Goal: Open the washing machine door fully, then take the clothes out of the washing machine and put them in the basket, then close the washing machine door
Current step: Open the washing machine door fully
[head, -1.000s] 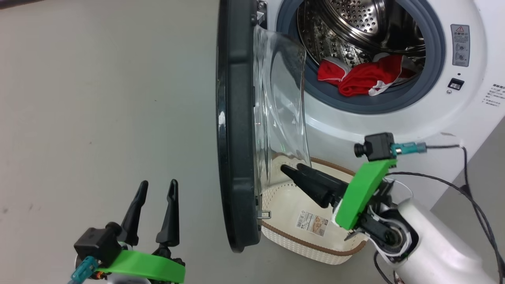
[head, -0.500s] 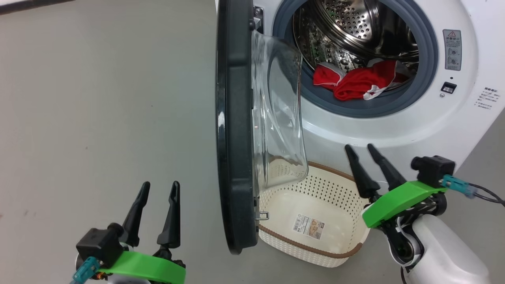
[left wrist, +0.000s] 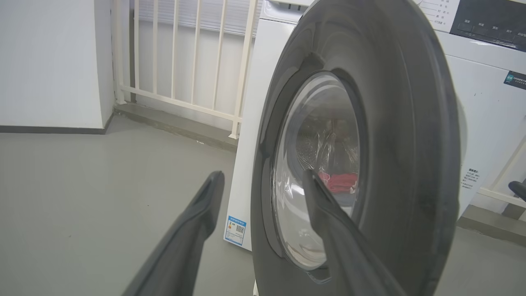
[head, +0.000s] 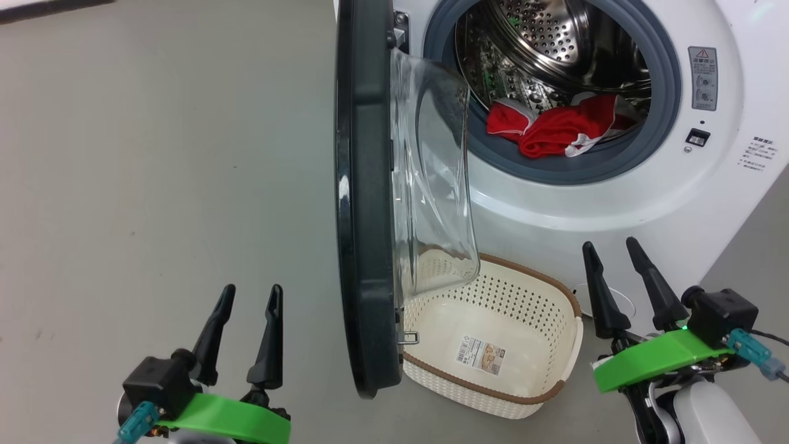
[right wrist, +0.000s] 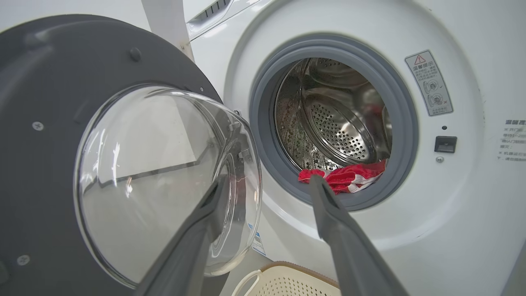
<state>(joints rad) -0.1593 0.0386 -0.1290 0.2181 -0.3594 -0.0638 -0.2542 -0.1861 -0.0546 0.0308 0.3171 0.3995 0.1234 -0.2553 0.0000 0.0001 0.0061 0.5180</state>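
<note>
1. We see the big white washing machine (head: 616,203) in front of us. Its round hole is open and the shiny drum shows.
2. The washing machine door (head: 363,185) stands swung out toward us, edge-on. Its clear glass bowl sticks out over the basket.
3. The basket (head: 524,299) sits on the floor below the hole, right beside the door. A paper label lies inside it.
4. The red clothes (head: 555,129) lie low at the front of the drum, by the grey ring.
5. Our right gripper (head: 609,243) hangs just right of the basket, fingers wide apart, holding nothing.
6. Our left gripper (head: 253,288) hangs over the floor left of the door, fingers wide apart, holding nothing.
</note>
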